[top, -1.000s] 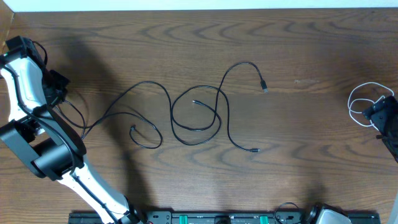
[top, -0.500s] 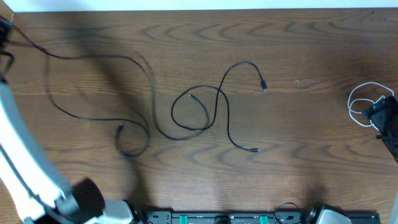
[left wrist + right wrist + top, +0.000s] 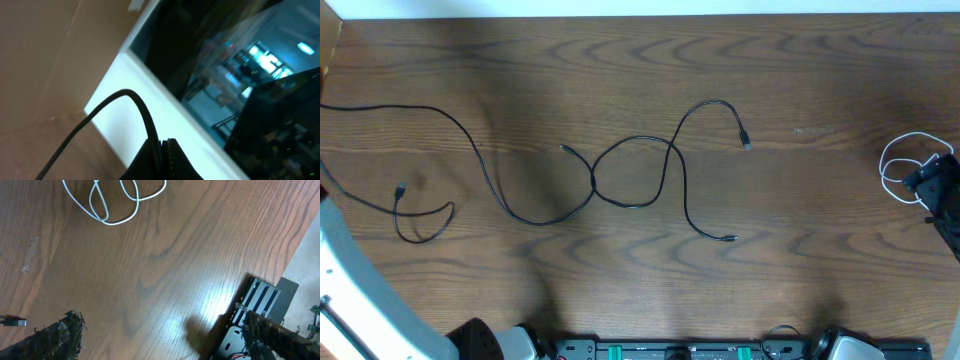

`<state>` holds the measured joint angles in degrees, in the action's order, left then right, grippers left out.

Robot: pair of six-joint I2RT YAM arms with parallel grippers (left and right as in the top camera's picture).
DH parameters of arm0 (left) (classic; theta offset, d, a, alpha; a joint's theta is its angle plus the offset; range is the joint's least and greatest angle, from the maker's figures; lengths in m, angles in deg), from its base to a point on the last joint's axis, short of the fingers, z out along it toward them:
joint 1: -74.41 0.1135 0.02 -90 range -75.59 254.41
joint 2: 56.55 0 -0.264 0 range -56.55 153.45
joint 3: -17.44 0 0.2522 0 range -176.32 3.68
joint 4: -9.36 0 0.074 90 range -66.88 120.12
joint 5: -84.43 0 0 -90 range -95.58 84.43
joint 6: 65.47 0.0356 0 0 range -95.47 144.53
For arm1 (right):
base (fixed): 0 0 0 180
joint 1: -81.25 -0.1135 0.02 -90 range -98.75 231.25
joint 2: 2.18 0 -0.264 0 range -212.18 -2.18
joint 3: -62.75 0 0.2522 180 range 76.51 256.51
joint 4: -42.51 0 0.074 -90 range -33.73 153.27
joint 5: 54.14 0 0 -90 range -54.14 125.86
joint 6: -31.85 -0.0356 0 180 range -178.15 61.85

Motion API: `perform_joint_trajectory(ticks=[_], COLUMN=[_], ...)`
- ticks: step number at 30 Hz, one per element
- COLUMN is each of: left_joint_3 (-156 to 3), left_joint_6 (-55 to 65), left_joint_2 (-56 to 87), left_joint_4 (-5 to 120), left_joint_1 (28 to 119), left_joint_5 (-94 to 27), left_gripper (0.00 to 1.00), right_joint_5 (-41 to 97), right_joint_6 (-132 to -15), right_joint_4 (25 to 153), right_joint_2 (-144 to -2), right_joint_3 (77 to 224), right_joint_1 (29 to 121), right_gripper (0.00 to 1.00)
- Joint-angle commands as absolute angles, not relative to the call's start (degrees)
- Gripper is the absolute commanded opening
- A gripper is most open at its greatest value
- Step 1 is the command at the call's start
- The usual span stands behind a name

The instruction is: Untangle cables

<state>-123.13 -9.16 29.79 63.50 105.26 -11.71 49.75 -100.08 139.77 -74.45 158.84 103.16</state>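
Cables (image 3: 594,186) in black sprawl over my dark wooden table (image 3: 800,300), crossing in a loose loop at the table's middle; one strand runs off past the table's left side, and a plug (image 3: 744,139) lies bare on the wood right of the middle. My left gripper (image 3: 164,157), out of the overhead view, is clamped tight on a black cable (image 3: 131,98) that arches up from between its closed fingers, against a white ledge (image 3: 195,140) and dark glass (image 3: 240,60). At the table's right edge my right gripper (image 3: 162,322) hangs with jaws spread wide, holding nothing, the coiled white cable (image 3: 111,223) lying on the table just ahead of it, untouched by either finger.
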Motion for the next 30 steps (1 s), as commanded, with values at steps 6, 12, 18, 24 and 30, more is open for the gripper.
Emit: perform_joint_trajectory(ticks=[6, 12, 18, 24, 30], left_joint_3=[-121.9, -119.4, -119.3, -119.3, -119.3], left_joint_6=[-4.8, -4.6, -4.6, -4.7, -4.6], left_joint_2=[36.9, 41.5, 44.8, 47.1, 48.3], left_joint_4=[72.0, 74.8, 76.3, 76.1, 68.5], left_joint_1=[105.2, 105.2, 105.0, 103.5, 100.9], left_joint_5=[-7.4, -7.3, -7.3, -7.7, -8.5], left_gripper=[0.07, 0.07, 0.07, 0.08, 0.08], right_joint_5=[50.3, 50.3, 50.3, 50.3, 50.3], right_joint_6=[-101.0, -101.0, -101.0, -101.0, -101.0], right_joint_4=[139.8, 139.8, 139.8, 139.8, 139.8], right_joint_2=[-74.5, -74.5, -74.5, -74.5, -74.5], right_joint_3=[158.8, 158.8, 158.8, 158.8, 158.8], right_joint_1=[103.4, 103.4, 103.4, 103.4, 103.4], right_gripper=[0.99, 0.99, 0.99, 0.99, 0.99])
